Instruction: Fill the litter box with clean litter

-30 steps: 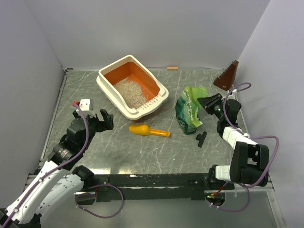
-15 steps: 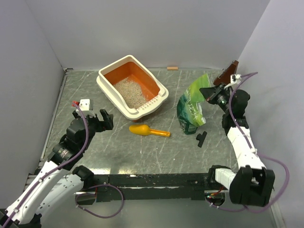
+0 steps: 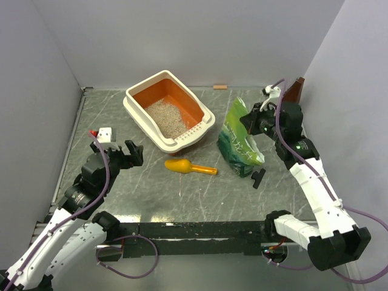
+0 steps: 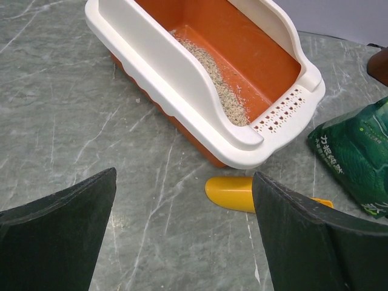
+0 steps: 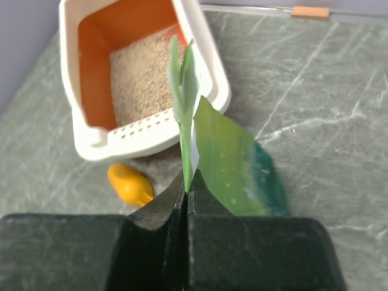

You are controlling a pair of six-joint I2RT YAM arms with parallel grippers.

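Note:
The litter box with cream rim and orange walls sits at the back middle of the table. Pale grainy clean litter covers part of its floor; it also shows in the left wrist view and the right wrist view. My right gripper is shut on the top edge of the crinkled green bag and holds it up to the right of the box; the pinched edge shows in the right wrist view. My left gripper is open and empty, left of the yellow-orange scoop.
A small black clip lies near the bag's lower right. A brown wedge-shaped object stands at the back right. A small white block with a red part is mounted on my left wrist. A tan tab lies by the back wall.
My right arm has lifted the green bag by its top edge and carried it left, toward the litter box. The bag now hangs taller. The left arm has barely moved.

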